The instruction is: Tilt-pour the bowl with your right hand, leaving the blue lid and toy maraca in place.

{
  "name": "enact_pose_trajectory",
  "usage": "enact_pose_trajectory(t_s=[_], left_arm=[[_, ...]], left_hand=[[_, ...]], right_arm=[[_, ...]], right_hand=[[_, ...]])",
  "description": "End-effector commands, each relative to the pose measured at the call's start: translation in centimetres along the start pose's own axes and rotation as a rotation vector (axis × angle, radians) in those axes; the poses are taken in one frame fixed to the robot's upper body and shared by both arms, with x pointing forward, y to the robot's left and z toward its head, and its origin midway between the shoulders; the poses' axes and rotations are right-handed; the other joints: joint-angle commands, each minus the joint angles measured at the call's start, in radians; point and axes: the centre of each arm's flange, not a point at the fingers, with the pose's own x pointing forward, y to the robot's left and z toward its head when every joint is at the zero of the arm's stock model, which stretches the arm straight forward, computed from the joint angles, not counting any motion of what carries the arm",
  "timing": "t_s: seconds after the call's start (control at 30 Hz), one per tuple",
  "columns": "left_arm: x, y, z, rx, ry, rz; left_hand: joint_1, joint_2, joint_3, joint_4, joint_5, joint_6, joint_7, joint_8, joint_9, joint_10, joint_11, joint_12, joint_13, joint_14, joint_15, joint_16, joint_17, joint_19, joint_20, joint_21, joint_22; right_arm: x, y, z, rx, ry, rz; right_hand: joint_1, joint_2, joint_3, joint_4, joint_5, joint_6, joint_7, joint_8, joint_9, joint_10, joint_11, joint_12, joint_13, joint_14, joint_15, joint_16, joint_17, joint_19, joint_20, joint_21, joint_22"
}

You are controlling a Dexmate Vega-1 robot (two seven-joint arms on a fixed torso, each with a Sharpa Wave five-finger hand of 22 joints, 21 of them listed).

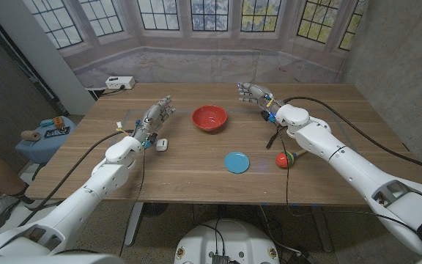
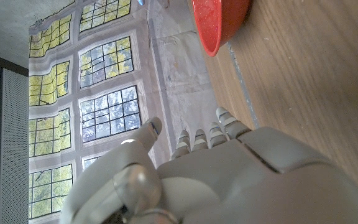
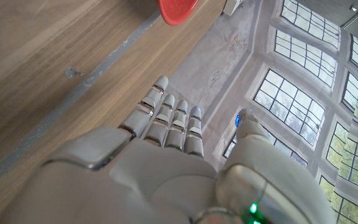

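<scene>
My right hand [image 1: 255, 94] hovers over the far right part of the table [image 1: 196, 158] with fingers [image 3: 166, 118] spread and holding nothing; my left hand [image 1: 156, 116] is likewise empty, fingers apart, standing near a small white object [image 1: 161, 144]. The red bowl [image 1: 209, 117] sits upright between my hands, toward the far middle, well apart from both. I can't tell that anything is inside it; the interior looks bare from above. The blue lid [image 1: 237, 162] lies nearer me, and the toy maraca [image 1: 285, 159] rests beside my right forearm. The risk I judge is there: swinging my arm toward the bowl could nudge the maraca, or a weak rim grip could let the bowl slip while tilting.
</scene>
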Motion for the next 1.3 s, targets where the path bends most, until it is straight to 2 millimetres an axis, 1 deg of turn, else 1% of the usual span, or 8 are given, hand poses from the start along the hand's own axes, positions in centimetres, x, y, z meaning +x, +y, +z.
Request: enact_pose_trajectory(t_s=[0.03,0.1,0.33,0.43,0.67,0.83,1.03,1.3], left_arm=[[-0.7,-0.5,-0.3,-0.005,0.002,-0.005],[-0.7,-0.5,-0.4,-0.007,0.0,-0.006],[-1.0,-0.6,-0.3,-0.004,-0.006,-0.008],[-1.0,-0.6,-0.2,-0.002,-0.01,-0.008],[-1.2,-0.6,-0.1,0.001,-0.013,-0.006],[-1.3,-0.6,0.0,0.003,-0.012,-0.005],[-1.3,-0.7,0.0,0.003,-0.012,-0.003],[-1.2,-0.9,0.1,0.003,-0.013,-0.011]], left_hand=[[-0.167,-0.175,0.003,-0.008,0.001,-0.002,0.004,0.007,0.003,0.001,0.001,0.001,0.002,-0.005,0.001,0.002,0.004,-0.001,-0.003,-0.002,0.002],[-0.166,-0.175,0.003,-0.008,0.001,-0.001,0.005,0.008,0.003,0.001,0.001,0.001,0.002,-0.004,0.002,0.002,0.004,-0.001,-0.003,-0.002,0.002],[-0.164,-0.174,0.003,-0.012,0.001,0.001,0.005,0.008,0.003,0.002,-0.001,0.001,0.002,-0.005,0.002,0.002,0.004,-0.001,-0.003,-0.002,0.002],[-0.164,-0.174,0.003,-0.013,0.001,0.002,0.005,0.008,0.003,0.003,-0.001,0.001,0.002,-0.005,0.002,0.002,0.004,-0.001,-0.003,-0.002,0.002],[-0.162,-0.173,0.003,-0.016,0.002,0.002,0.004,0.008,0.003,0.003,-0.001,0.001,0.002,-0.005,0.003,0.002,0.004,-0.001,-0.003,-0.002,0.002],[-0.161,-0.173,0.002,-0.019,0.002,0.002,0.004,0.008,0.003,0.003,0.0,0.002,0.002,-0.005,0.002,0.002,0.003,-0.001,-0.003,-0.002,0.002],[-0.16,-0.173,0.002,-0.021,0.002,0.003,0.004,0.008,0.003,0.004,0.001,0.002,0.002,-0.004,0.002,0.002,0.003,-0.001,-0.003,-0.001,0.002],[-0.158,-0.171,0.002,-0.025,0.003,0.006,0.005,0.009,0.003,0.007,-0.001,0.003,0.003,-0.003,0.003,0.003,0.003,0.0,-0.003,-0.001,0.002]], right_arm=[[0.5,0.9,1.4,-0.072,0.041,0.008],[0.8,1.1,1.6,-0.085,0.051,0.01],[1.8,1.7,2.2,-0.13,0.086,0.021],[2.4,1.8,2.3,-0.144,0.099,0.028],[3.4,2.0,2.4,-0.186,0.135,0.035],[3.9,2.1,2.6,-0.212,0.156,0.042],[4.3,2.3,3.0,-0.261,0.187,0.035],[4.8,2.5,3.7,-0.312,0.218,0.03]], right_hand=[[0.016,-0.012,-0.008,-0.01,-0.005,0.029,0.008,0.012,0.003,0.031,0.009,0.011,0.004,0.035,-0.006,0.013,0.002,0.04,0.007,0.01,0.002],[0.025,-0.014,-0.008,-0.013,-0.004,0.042,0.012,0.013,0.003,0.048,0.021,0.014,0.005,0.051,-0.004,0.017,0.002,0.05,0.01,0.01,0.002],[0.059,-0.018,-0.002,-0.023,-0.003,0.072,0.021,0.015,0.003,0.081,0.036,0.018,0.005,0.086,0.001,0.024,0.0,0.084,0.018,0.015,0.002],[0.07,-0.017,0.0,-0.025,-0.003,0.077,0.022,0.015,0.003,0.086,0.03,0.018,0.005,0.091,-0.001,0.024,0.0,0.088,0.018,0.014,0.003],[0.096,-0.013,0.008,-0.029,-0.001,0.089,0.021,0.015,0.003,0.097,0.032,0.018,0.005,0.104,-0.005,0.025,-0.001,0.098,0.017,0.014,0.003],[0.119,-0.015,0.013,-0.031,0.0,0.102,0.019,0.015,0.003,0.11,0.021,0.018,0.006,0.119,-0.007,0.027,-0.001,0.112,0.017,0.014,0.003],[0.156,-0.023,0.02,-0.036,0.001,0.122,0.02,0.017,0.004,0.127,0.03,0.019,0.007,0.14,-0.005,0.031,-0.001,0.129,0.017,0.015,0.003],[0.21,-0.037,0.026,-0.035,0.0,0.158,0.026,0.021,0.005,0.163,0.039,0.024,0.01,0.178,-0.01,0.04,0.001,0.161,0.019,0.019,0.005]])
